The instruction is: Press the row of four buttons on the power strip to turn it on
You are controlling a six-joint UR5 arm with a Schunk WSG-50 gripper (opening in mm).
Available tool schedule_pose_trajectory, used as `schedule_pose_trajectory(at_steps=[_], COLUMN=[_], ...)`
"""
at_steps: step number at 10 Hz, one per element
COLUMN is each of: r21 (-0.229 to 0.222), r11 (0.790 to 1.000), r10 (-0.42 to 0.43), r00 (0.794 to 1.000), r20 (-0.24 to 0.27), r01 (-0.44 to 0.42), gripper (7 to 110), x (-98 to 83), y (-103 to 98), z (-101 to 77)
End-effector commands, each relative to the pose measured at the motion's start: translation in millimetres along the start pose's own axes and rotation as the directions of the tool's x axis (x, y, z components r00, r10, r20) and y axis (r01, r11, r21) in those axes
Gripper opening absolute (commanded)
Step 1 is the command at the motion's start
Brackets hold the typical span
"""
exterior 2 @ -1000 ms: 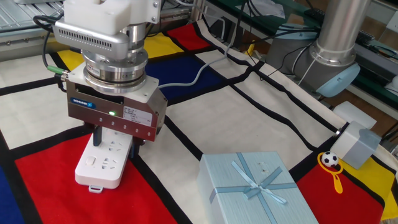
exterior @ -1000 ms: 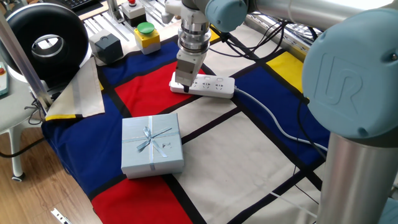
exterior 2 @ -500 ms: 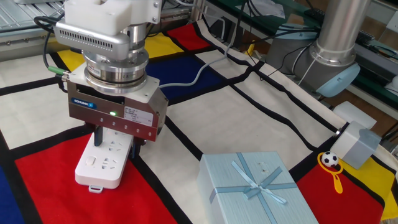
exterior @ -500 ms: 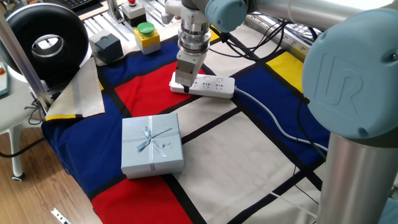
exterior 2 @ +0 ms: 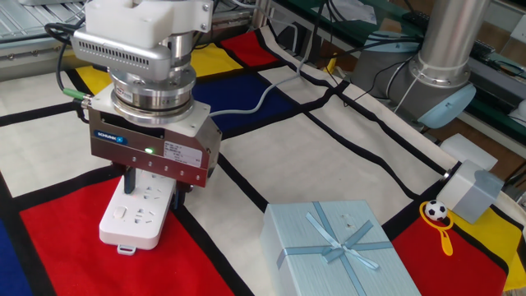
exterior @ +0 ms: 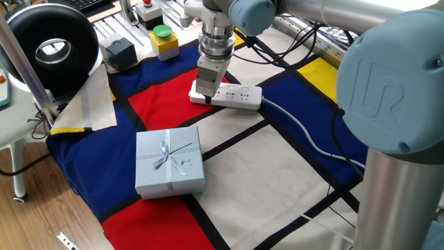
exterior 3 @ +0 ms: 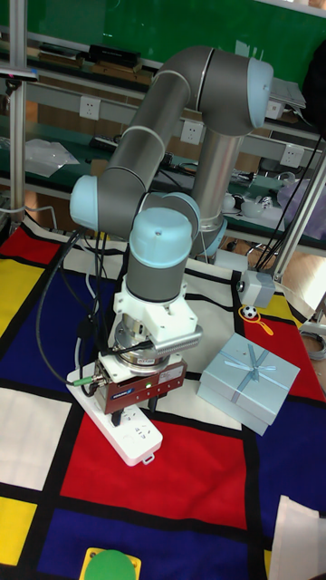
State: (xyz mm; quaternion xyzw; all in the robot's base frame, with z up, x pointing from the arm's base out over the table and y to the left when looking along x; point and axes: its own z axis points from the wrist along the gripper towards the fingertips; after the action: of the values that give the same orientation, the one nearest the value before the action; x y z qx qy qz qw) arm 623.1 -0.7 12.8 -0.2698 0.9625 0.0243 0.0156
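The white power strip (exterior: pixel 236 96) lies on the chequered cloth, over a red patch, with its pale grey cable (exterior: pixel 305 133) running off to the right. My gripper (exterior: pixel 207 93) stands upright over the strip's left end. In the other fixed view the gripper (exterior 2: pixel 156 187) hides the far part of the strip (exterior 2: pixel 136 220). One dark finger (exterior 2: pixel 130 178) rests on the strip's top, and the other finger (exterior 2: pixel 182 192) hangs apart from it beside the strip's edge, so the gripper is open. The four buttons cannot be made out. The tall fixed view shows the gripper (exterior 3: pixel 136 408) above the strip (exterior 3: pixel 136 437).
A pale blue gift box (exterior: pixel 170 161) with a ribbon sits in front of the strip. A yellow box with a green button (exterior: pixel 164 40), a black cube (exterior: pixel 118 52) and a black ring lamp (exterior: pixel 52 47) stand at the back left. Black cables (exterior: pixel 305 42) run behind.
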Motion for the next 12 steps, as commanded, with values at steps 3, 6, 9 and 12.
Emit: schedule_pose_trajectory(at_steps=[3, 6, 9, 12], r21=[-0.01, -0.011, -0.01, -0.011], r11=[1.0, 1.0, 1.0, 1.0], r10=[0.002, 0.002, 0.003, -0.001], r00=[1.0, 1.0, 1.0, 1.0], r20=[0.006, 0.005, 0.004, 0.005], r01=[-0.002, -0.002, -0.003, 0.001], gripper=[66, 66, 66, 66], x=[-1.3, -1.0, -2.4, -0.6], y=[0.5, 0.1, 1.1, -0.8], z=[-0.5, 0.0, 2.1, 1.6])
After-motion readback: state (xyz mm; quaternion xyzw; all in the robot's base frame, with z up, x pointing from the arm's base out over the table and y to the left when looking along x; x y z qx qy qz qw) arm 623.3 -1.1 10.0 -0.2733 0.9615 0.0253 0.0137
